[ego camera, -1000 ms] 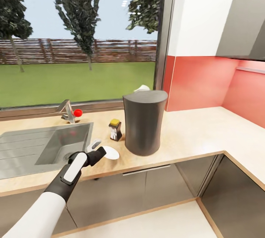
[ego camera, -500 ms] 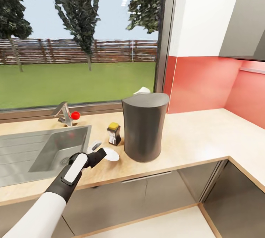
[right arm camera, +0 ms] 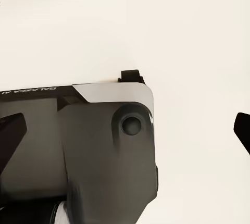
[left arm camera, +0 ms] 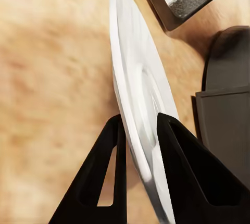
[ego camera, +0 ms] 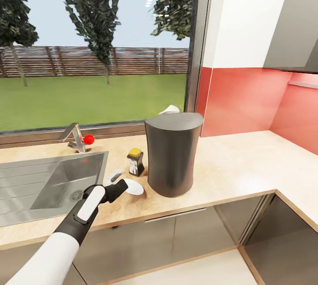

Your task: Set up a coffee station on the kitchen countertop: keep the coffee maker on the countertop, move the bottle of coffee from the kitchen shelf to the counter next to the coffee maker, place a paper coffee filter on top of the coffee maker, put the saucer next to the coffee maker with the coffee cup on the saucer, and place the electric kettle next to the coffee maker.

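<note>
L arm (ego camera: 48, 254) white w/ dark grey wrist, white panel, black jaws.

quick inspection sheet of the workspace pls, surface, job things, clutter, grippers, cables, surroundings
surface: kitchen countertop, beige wood grain, with a steel sink set into it.
job's things: coffee maker upright on the counter; paper coffee filter showing at its top rear edge; bottle of coffee upright beside it; saucer in front of the bottle, its rim between the gripper's fingers.
clutter: nothing seen.
grippers: left gripper closed on the saucer's rim; right gripper cannot be judged.
cables: nothing seen.
surroundings: faucet with a red knob, window onto a lawn, red backsplash.
</note>
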Available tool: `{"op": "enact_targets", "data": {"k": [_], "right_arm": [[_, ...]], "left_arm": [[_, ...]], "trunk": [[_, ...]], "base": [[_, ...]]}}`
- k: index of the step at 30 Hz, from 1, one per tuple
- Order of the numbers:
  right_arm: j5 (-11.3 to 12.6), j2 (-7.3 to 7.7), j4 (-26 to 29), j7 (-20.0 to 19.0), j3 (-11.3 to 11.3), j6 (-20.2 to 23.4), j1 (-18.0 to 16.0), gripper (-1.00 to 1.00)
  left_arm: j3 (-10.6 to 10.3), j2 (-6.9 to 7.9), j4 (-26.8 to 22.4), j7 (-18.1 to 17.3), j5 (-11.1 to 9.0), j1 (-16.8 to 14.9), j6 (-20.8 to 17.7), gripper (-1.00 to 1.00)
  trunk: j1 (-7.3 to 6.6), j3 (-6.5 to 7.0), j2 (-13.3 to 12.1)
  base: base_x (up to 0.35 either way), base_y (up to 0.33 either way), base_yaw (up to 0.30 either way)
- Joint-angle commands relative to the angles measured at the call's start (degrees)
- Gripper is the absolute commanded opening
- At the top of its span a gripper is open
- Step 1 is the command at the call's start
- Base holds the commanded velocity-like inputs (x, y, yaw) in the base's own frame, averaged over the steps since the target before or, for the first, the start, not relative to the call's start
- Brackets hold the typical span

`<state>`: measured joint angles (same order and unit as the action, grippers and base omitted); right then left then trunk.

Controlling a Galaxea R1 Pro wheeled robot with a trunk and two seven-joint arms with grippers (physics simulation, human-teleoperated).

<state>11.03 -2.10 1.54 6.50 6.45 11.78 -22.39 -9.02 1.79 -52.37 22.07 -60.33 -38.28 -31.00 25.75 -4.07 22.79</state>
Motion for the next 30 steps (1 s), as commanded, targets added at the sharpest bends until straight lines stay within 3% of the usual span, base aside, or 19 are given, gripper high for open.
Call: {"op": "enact_targets", "data": {"k": [1,14,30], "right_arm": [[0.6,-0.01,0.1,0.3,0.5,0.3,0.0,1.0],[0.6,-0.1,0.1,0.3,0.5,0.3,0.0,1.0],[0.6,-0.08,0.1,0.3,0.5,0.3,0.0,1.0]], "left_arm": [[-0.2,0.06,-0.1,0.7,-0.5,0.0,0.0,-1.0],[-0.3,0.49,-0.1,0.6,-0.5,0.0,-0.1,-1.0],[-0.6,-0.03,-0.1,-0.9,-0.7,0.0,0.0,-1.0]], "trunk": [[0.04,-0.13,0.1],[0.04,-0.13,0.1],[0.04,-0.13,0.1]], "base": [[0.0,0.0,0.0],[0.066,0.0,0.0],[0.0,0.0,0.0]]}}
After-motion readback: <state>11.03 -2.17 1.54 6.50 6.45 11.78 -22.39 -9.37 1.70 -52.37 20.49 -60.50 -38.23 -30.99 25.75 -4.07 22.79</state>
